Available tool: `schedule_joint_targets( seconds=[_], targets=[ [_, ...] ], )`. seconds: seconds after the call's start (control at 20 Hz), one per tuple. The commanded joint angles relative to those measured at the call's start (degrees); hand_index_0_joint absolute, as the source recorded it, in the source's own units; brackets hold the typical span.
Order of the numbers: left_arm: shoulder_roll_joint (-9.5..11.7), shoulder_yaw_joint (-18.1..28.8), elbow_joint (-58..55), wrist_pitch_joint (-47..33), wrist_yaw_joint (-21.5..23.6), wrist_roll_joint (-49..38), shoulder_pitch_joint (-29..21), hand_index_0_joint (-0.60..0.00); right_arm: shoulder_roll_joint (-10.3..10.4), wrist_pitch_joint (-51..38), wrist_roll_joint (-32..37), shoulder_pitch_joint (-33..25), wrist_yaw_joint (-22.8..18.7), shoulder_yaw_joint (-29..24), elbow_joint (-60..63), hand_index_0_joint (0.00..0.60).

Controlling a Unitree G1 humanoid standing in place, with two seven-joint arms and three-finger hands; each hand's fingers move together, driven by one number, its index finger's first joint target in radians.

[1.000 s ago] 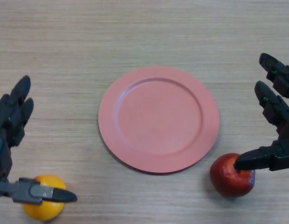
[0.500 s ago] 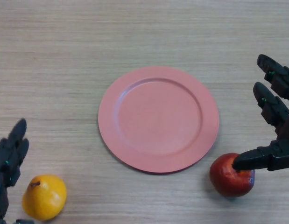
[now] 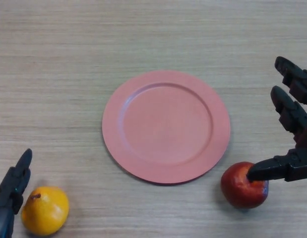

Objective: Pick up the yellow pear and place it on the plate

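A yellow pear [image 3: 45, 210] sits on the wooden counter [image 3: 153, 39], near-left of an empty pink plate [image 3: 165, 126]. The left hand [image 3: 13, 191] waits beside it, fingers straight. Reaching stage; grasping likely comes next. The right hand [image 3: 292, 144] (open) hovers above a red apple [image 3: 242, 186].

The surface [image 3: 143, 39] looks like pale wood laminate with fine horizontal grain and a matt finish. The plate [image 3: 143, 171] at the centre looks like smooth salmon-pink plastic with a soft sheen along its rim. The yellow pear [image 3: 44, 210], near left, has a smooth, slightly glossy skin. The red apple [image 3: 237, 191], near right, looks waxy. Both hands, left [image 3: 12, 191] and right [image 3: 292, 119], look like matt black plastic.
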Motion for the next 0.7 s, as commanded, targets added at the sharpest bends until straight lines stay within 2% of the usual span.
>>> schedule_joint_targets(
  seconds=[0.05, 0.1, 0.15, 0.2, 0.25, 0.3, 0.35, 0.7],
  targets=[
    [2.85, 1.63, -1.8, -7.94, 4.01, -2.48, -0.61, 0.0, -1.71, -9.49, -0.8, -0.76, 0.46, -3.24, -3.51, 0.0],
    [3.0, 1.35, -2.06, -7.37, 4.58, -2.09, -0.82, 0.0, -1.63, -9.24, -0.81, -0.83, 0.48, -3.53, -3.62, 0.0],
    [3.03, 1.34, -2.04, -7.46, 4.75, -1.87, -0.85, -0.1, -1.66, -9.17, -0.79, -0.87, 0.49, -3.59, -3.63, 0.0],
    [3.1, 1.29, -2.01, -7.6, 5.05, -1.48, -0.87, -0.25, -1.69, -9.06, -0.74, -0.91, 0.51, -3.72, -3.66, 0.0],
    [3.16, 1.22, -1.71, -8.21, 5.67, -0.54, -0.9, -0.351, -1.78, -8.99, -0.78, -0.96, 0.56, -3.87, -3.71, 0.0],
    [3.46, 1.25, -0.44, -10.84, 8.16, 2.88, -1.2, -0.5, -1.99, -8.6, -0.75, -1.06, 0.73, -4.3, -3.76, 0.0],
    [3.99, 1.2, 1.95, -15.07, 12.33, 8.74, -1.66, -0.6, -2.11, -8.98, -1.58, -0.68, 1.14, -4.4, -3.7, 0.0],
    [4.75, 0.16, -0.26, -12.32, 15.58, 12.47, -1.21, -0.6, -1.89, -7.61, -0.1, -0.4, 0.77, -5.59, -4.22, 0.0]
  ],
)
